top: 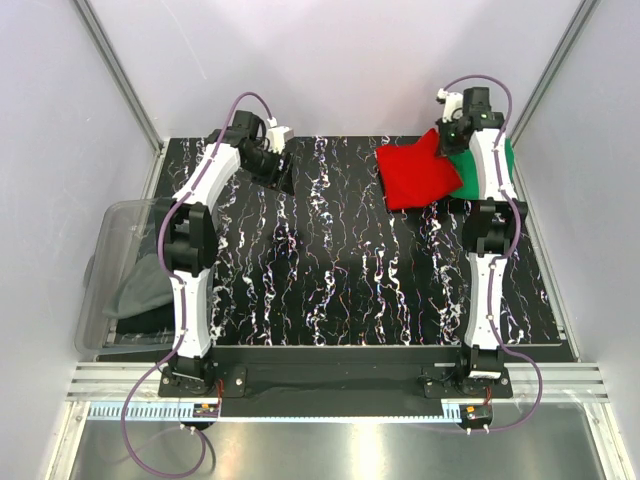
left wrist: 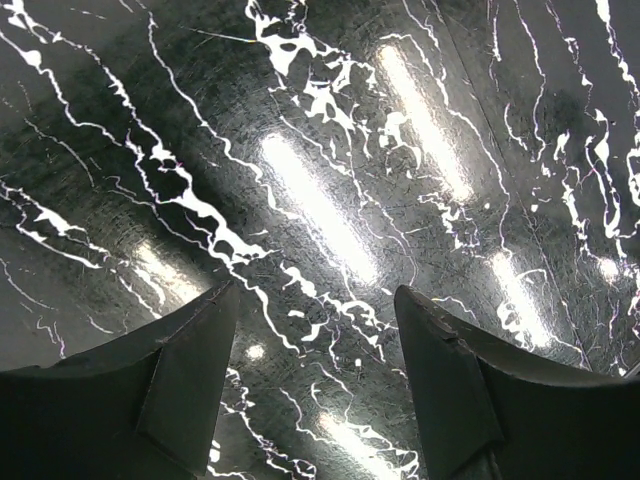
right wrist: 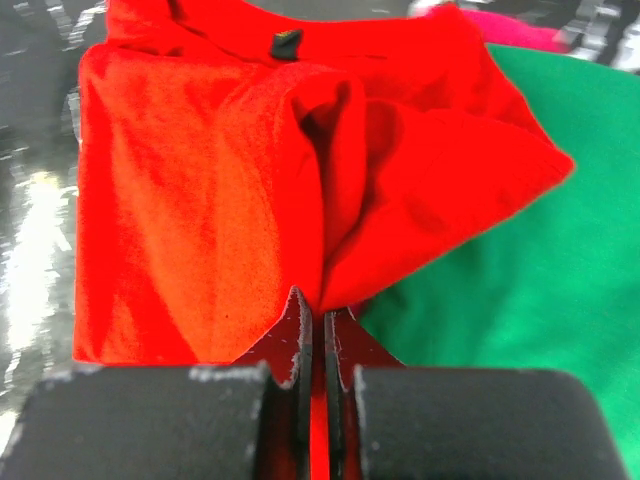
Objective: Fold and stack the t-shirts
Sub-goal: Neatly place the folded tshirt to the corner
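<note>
A bright red t-shirt (top: 415,172), folded, lies at the table's far right and partly over a green folded t-shirt (top: 470,180). My right gripper (top: 448,140) is shut on a pinched fold of the red t-shirt (right wrist: 200,200); in the right wrist view the green t-shirt (right wrist: 530,280) lies under it, and a sliver of the pink t-shirt (right wrist: 520,32) shows at the far edge. My left gripper (top: 280,170) hangs open and empty over the bare marbled table (left wrist: 320,200) at the far left.
A clear plastic bin (top: 125,270) with dark cloth in it stands on the table at its front left. Grey walls and metal posts enclose the table at the back and sides.
</note>
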